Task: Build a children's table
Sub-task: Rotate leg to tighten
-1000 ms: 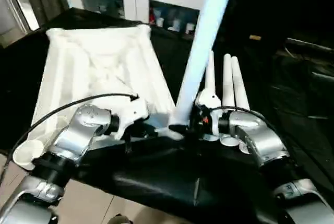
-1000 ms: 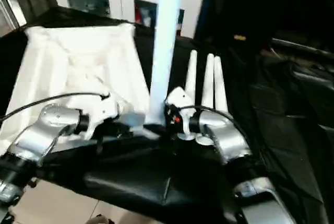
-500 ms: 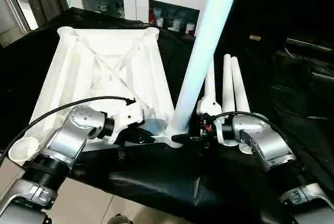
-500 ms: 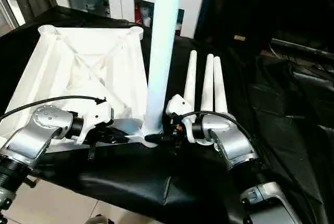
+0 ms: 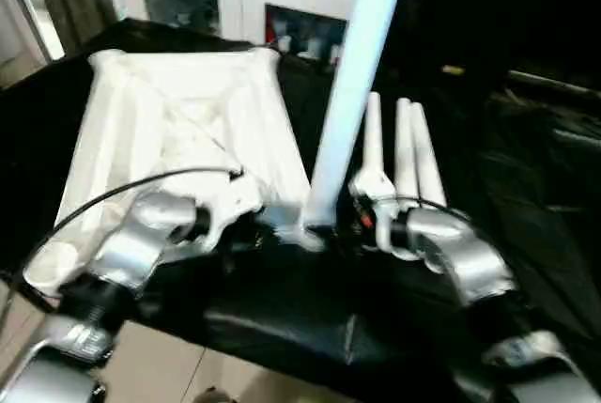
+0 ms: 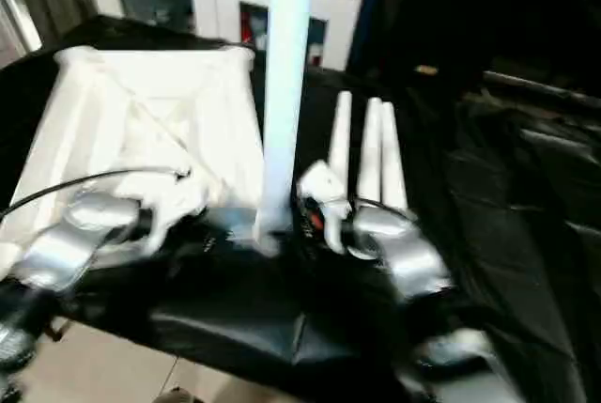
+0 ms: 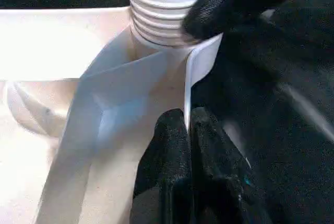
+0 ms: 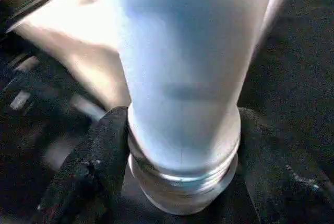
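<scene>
The right tool [image 8: 177,172] clasps the upright leg [image 5: 352,84] at its thread, while the left tool [image 7: 187,145], seemingly shut, pinches the tabletop [image 5: 178,131] rim.

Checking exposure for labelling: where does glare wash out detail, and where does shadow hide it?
Left eye view: glare flattens ribs on the tabletop; left wrist view: its wall burns out white; right wrist view: shadow swallows the cloth beside the leg.

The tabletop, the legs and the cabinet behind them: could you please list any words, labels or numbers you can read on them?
None can be read.
tabletop: plain white, no print visible.
upright leg and three lying legs: no markings.
Items in the cabinet: too blurred to read.
</scene>
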### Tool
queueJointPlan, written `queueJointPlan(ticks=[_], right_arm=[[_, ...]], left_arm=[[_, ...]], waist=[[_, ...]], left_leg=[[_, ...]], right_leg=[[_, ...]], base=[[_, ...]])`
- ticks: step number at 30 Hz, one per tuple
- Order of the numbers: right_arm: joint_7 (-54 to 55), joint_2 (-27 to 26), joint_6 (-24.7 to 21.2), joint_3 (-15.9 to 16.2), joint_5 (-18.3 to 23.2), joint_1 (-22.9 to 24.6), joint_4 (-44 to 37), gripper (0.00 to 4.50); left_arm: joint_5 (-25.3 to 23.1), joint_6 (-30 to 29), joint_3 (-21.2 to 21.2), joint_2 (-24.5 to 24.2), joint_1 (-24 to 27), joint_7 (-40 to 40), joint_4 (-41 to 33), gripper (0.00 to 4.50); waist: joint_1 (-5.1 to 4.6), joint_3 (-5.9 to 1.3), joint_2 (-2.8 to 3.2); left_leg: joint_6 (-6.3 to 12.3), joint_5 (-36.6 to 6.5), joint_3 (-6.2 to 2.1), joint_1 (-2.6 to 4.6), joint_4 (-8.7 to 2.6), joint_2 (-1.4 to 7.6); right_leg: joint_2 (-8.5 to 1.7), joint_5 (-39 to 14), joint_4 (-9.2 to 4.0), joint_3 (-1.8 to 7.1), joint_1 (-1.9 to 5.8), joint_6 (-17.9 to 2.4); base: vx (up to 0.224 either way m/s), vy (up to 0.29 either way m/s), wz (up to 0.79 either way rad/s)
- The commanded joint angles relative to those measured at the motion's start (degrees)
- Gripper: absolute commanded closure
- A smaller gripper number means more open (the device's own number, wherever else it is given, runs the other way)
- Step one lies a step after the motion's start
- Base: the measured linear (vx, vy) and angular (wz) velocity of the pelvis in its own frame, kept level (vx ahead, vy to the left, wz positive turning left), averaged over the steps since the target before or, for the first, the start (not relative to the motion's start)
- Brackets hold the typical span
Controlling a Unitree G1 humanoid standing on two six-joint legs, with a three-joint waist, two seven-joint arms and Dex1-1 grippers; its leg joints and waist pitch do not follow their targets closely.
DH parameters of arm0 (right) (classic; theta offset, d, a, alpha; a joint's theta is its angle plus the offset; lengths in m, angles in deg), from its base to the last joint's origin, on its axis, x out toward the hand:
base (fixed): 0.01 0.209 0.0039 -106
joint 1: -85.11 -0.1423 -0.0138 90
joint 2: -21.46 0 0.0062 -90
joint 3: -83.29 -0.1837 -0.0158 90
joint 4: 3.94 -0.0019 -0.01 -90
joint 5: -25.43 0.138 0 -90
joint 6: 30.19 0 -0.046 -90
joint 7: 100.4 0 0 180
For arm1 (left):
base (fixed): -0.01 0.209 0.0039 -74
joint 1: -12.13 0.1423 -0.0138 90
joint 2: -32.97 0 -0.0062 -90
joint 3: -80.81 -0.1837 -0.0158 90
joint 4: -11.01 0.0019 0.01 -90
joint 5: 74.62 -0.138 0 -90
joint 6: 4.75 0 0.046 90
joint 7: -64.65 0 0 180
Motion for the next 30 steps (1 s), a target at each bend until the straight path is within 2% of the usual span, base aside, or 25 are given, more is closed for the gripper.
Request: queueJointPlan(ticks=[1, 2, 3, 5, 6, 7, 10, 12, 14, 16, 18, 23, 25, 30], right_arm=[[11.4, -3.9, -0.6, -2.5, -0.3, -1.3, 7.3, 1.80], [13.5, -4.8, -0.5, -3.3, 0.0, -1.8, 8.4, 1.80], [18.3, -7.0, 0.2, -5.2, 0.7, -3.4, 11.2, 1.80], [19.7, -7.8, 0.5, -5.8, 0.9, -4.0, 12.2, 1.80], [21.8, -9.4, 1.5, -6.5, 0.9, -5.2, 14.1, 1.80], [23.8, -11.0, 2.6, -6.2, 0.2, -6.5, 15.9, 1.80], [24.5, -13.9, 4.9, -5.4, -0.4, -8.7, 18.3, 1.80], [23.5, -14.4, 5.9, -5.8, -0.3, -9.5, 19.4, 1.10], [22.4, -14.5, 6.7, -6.4, 0.1, -10.2, 20.0, 1.10], [20.6, -13.9, 7.0, -6.0, 0.0, -10.4, 20.0, 0.81], [15.9, -11.5, 7.9, -4.7, -0.7, -10.0, 19.1, 0.81], [6.8, -7.1, 8.7, -2.4, -1.5, -8.2, 15.5, 0.81], [0.7, -4.2, 8.6, -0.9, -1.2, -6.4, 12.0, 0.81], [-11.1, 1.3, 7.5, 1.7, 0.3, -3.0, 4.2, 0.81]], left_arm=[[-1.2, -4.1, 1.9, 3.8, -2.3, -9.8, 3.4, 4.50], [-1.3, -4.6, 2.0, 4.5, -2.6, -10.7, 3.7, 4.50], [-1.6, -5.7, 2.1, 6.4, -3.4, -13.3, 4.7, 4.50], [-1.8, -6.0, 2.1, 7.2, -3.7, -14.2, 5.1, 4.50], [-2.2, -5.9, 2.1, 8.7, -4.5, -15.9, 6.3, 4.50], [-2.5, -5.8, 1.7, 10.4, -4.9, -17.0, 6.9, 4.50], [-2.6, -6.0, 0.7, 13.2, -5.3, -17.7, 7.0, 4.50], [-2.7, -5.9, 0.7, 13.4, -5.5, -18.0, 7.3, 4.50], [-2.8, -5.6, 0.6, 12.7, -5.4, -17.7, 7.3, 4.50], [-2.8, -4.8, 0.6, 11.5, -5.1, -16.7, 7.0, 4.50], [-2.6, -3.8, 0.7, 8.9, -4.0, -13.4, 6.1, 4.50], [-2.4, -1.8, 0.4, 5.2, -2.5, -7.9, 4.4, 4.50], [-1.5, -1.0, -0.1, 3.0, -1.5, -3.7, 3.0, 4.50], [1.0, 2.7, -1.1, -1.3, 0.6, 5.4, -0.3, 4.50]], waist=[[-0.31, -3.13, 0.93], [-0.22, -3.20, 0.96], [-0.60, -3.29, 1.04], [-0.63, -3.29, 0.98], [-0.55, -3.36, 1.19], [-0.59, -3.40, 1.34], [-0.54, -3.55, 1.29], [-0.53, -3.61, 1.26], [-0.53, -3.66, 1.16], [-0.52, -3.60, 1.20], [-0.59, -3.57, 1.18], [-0.53, -3.69, 1.07], [-0.26, -4.02, 1.11], [-0.23, -4.24, 1.25]], left_leg=[[-3.29, -17.4, -0.18, 0.36, -4.41, 0.76], [-3.45, -17.5, -0.36, 0.49, -4.34, 0.64], [-3.65, -17.2, -0.31, 0.43, -4.35, 0.66], [-3.50, -16.7, -0.40, 0.13, -4.45, 0.54], [-2.97, -17.1, -0.17, 0.37, -4.27, 0.55], [-2.86, -16.7, -0.19, 0.29, -4.29, 0.57], [-2.71, -15.5, -0.14, 0.08, -4.23, 0.50], [-2.09, -14.6, -0.10, -0.06, -4.17, 0.46], [-1.69, -14.2, -0.06, -0.11, -4.17, 0.47], [-1.37, -14.4, -0.06, -0.10, -4.25, 0.48], [-1.12, -15.3, -0.13, -0.16, -4.35, 0.51], [-0.28, -13.0, -0.05, -0.32, -4.29, 0.65], [0.61, -10.0, 0.13, -0.24, -4.00, 0.76], [2.01, -7.6, 0.32, -0.08, -3.75, 0.78]], right_leg=[[-4.01, -21.6, -5.31, 1.93, 1.64, -8.8], [-3.96, -21.8, -5.35, 1.71, 1.62, -8.8], [-3.97, -20.8, -5.30, 1.80, 1.59, -9.2], [-3.58, -18.8, -5.17, 1.59, 1.92, -8.7], [-3.53, -17.4, -5.27, 1.72, 1.60, -8.9], [-3.57, -16.0, -5.09, 1.75, 1.70, -9.5], [-3.49, -13.3, -4.87, 1.65, 1.95, -9.8], [-3.45, -11.7, -4.75, 1.64, 2.11, -9.8], [-3.39, -10.3, -4.64, 1.60, 2.21, -10.1], [-3.39, -10.8, -4.70, 1.58, 2.23, -10.2], [-3.48, -12.3, -4.85, 1.56, 2.29, -10.1], [-3.61, -10.8, -4.82, 1.60, 2.55, -10.5], [-3.56, -5.2, -4.24, 1.63, 2.78, -11.7], [-3.23, 2.1, -3.45, 1.41, 2.87, -14.2]], base=[[0.000, 0.000, 0.00], [0.000, 0.000, 0.00], [0.000, 0.000, 0.00], [0.000, 0.000, 0.00], [0.000, 0.000, 0.00], [0.000, 0.000, 0.00], [0.000, 0.000, 0.00], [0.000, 0.000, 0.00], [0.000, 0.000, 0.00], [0.000, 0.000, 0.00], [0.000, 0.000, 0.00], [0.000, 0.000, 0.00], [0.000, 0.000, 0.00], [0.000, 0.000, 0.00]])
